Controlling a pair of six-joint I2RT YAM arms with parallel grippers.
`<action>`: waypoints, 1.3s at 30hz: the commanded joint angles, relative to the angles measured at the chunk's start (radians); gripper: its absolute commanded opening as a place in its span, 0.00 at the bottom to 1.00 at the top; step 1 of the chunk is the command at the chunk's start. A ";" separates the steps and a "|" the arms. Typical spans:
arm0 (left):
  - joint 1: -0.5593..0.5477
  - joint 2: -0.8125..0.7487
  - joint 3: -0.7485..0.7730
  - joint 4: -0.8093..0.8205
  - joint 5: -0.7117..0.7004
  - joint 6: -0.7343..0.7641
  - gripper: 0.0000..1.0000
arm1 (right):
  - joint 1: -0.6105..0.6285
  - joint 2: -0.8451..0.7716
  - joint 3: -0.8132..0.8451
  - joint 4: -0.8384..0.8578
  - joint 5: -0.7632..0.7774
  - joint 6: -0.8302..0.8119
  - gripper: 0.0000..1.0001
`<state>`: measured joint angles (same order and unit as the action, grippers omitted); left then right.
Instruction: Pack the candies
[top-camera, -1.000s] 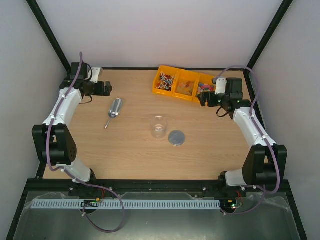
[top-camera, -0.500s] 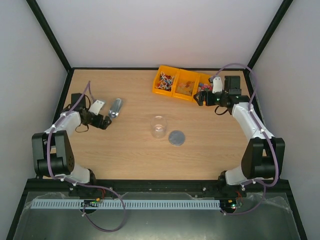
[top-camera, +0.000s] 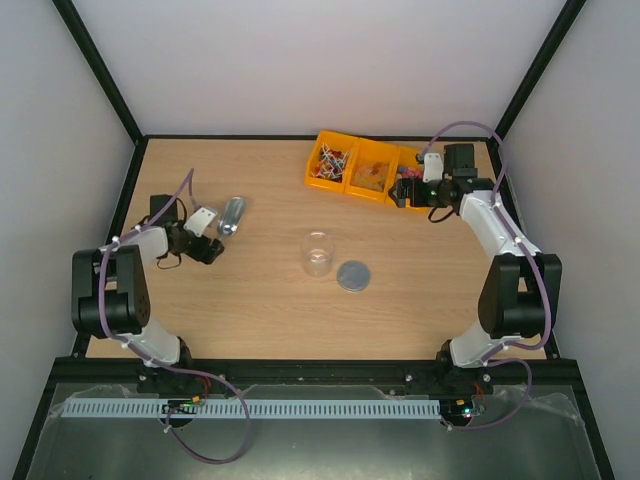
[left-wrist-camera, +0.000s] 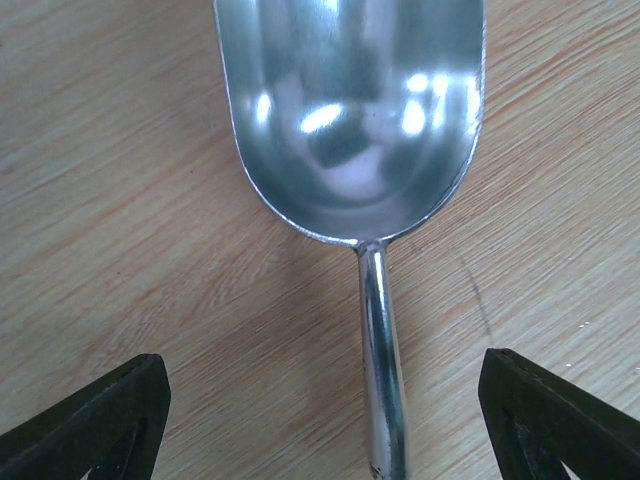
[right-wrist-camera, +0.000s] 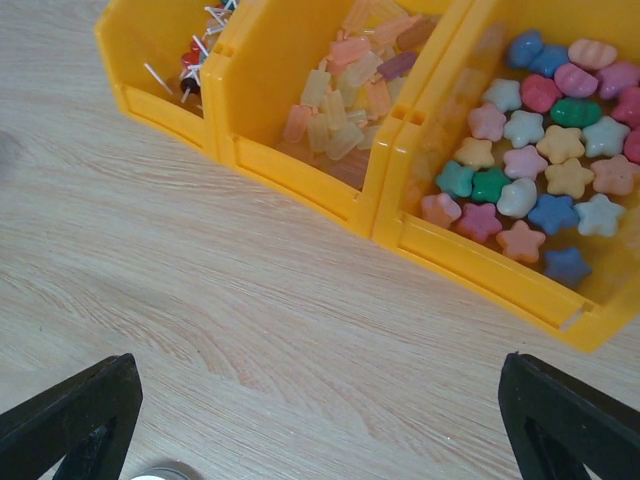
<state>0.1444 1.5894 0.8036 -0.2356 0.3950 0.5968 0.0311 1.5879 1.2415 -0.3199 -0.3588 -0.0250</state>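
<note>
Top view
Table (top-camera: 260, 310): wooden, walled on three sides.
Candies (top-camera: 333, 160): sorted into three yellow bins (top-camera: 322, 184) standing side by side at the back edge of the table, just right of centre.
Right gripper (top-camera: 403, 193): jaws spread, holding nothing, just beside the rightmost bin.
Left gripper (top-camera: 210, 248): low at the left side of the table, at the handle end of the metal scoop (top-camera: 231, 213).
Cup (top-camera: 318, 252): clear, upright, mid-table.
Disc (top-camera: 353, 275): grey, flat, just beside the cup.

Left wrist view
Scoop: lying on the wood, bowl up and empty, with its handle running down between the fingers (left-wrist-camera: 85, 425).
Claw: wide apart, neither finger touching the handle.

Right wrist view
Candies (right-wrist-camera: 540, 150): pastel stars and rounded shapes in the right bin, pale amber pieces in the middle, red-white pieces with thin sticks in the left.
Claw: both fingers (right-wrist-camera: 70, 420) wide apart over bare wood, in front of the bins.
</note>
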 joint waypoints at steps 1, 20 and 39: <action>-0.013 0.030 -0.027 0.067 -0.014 0.029 0.86 | -0.007 0.000 0.033 -0.059 0.016 0.015 0.99; -0.037 0.072 -0.042 0.100 -0.039 0.042 0.55 | -0.007 -0.005 -0.009 0.004 -0.027 0.080 0.99; -0.043 0.036 0.026 0.015 -0.024 0.041 0.02 | -0.008 0.019 0.021 -0.004 -0.055 0.097 0.99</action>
<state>0.1051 1.6520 0.7830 -0.1669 0.3477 0.6243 0.0299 1.5852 1.2121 -0.2676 -0.3752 0.0536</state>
